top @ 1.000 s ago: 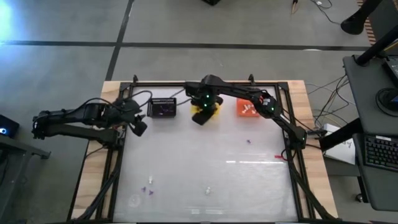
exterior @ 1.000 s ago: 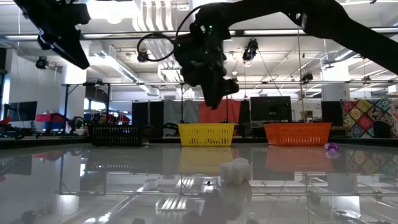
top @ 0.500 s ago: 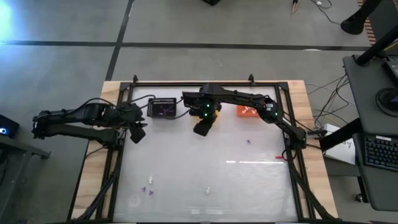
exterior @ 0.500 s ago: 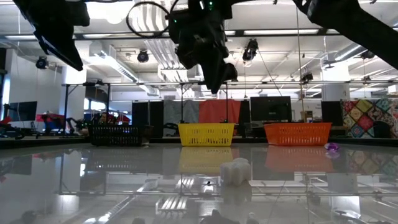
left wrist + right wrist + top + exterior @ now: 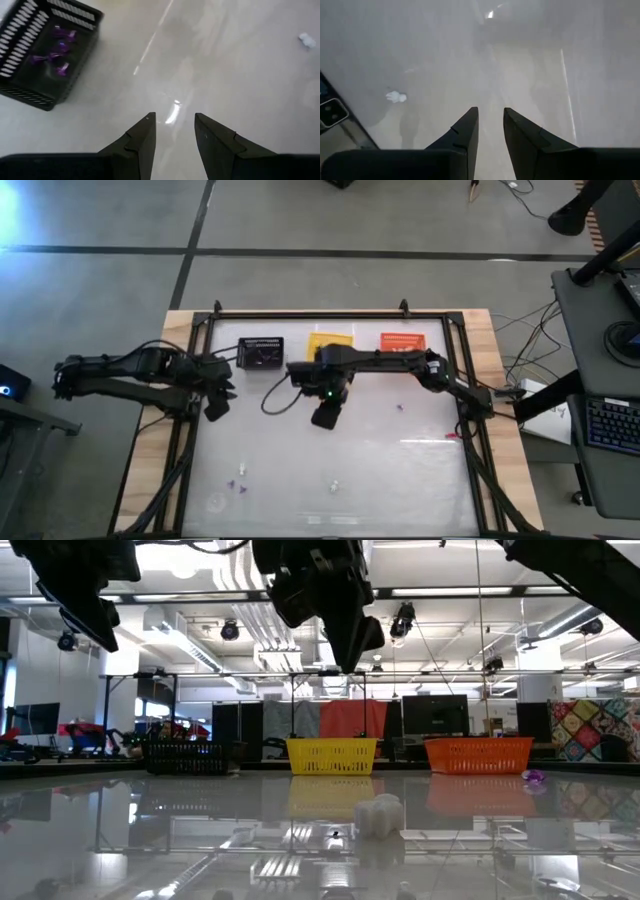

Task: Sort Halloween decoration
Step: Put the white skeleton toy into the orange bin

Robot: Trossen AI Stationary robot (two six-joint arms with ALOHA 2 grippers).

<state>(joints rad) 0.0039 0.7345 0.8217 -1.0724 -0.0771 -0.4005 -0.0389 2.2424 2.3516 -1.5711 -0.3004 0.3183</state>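
Note:
The decorations are tiny trinkets. Some purple ones (image 5: 55,52) lie inside the black basket (image 5: 262,352). One purple trinket (image 5: 400,407) lies right of centre. A few small ones (image 5: 240,480) and a white one (image 5: 334,485) lie near the front edge. The white one also shows in the low view (image 5: 378,815) and in the right wrist view (image 5: 396,96). My right gripper (image 5: 323,419) hovers open and empty over the table's middle, in front of the yellow basket (image 5: 330,340). My left gripper (image 5: 214,411) hovers open and empty at the left, in front of the black basket.
The orange basket (image 5: 403,342) stands at the back right, beside the yellow one. A small red thing (image 5: 450,434) lies near the right edge. A dark metal frame (image 5: 190,450) runs round the glossy tabletop. Bare tabletop lies between the baskets and the front trinkets.
My right gripper has gone from over the yellow basket toward the table's near edge, out over the middle. My left gripper has gone a little toward the near edge.

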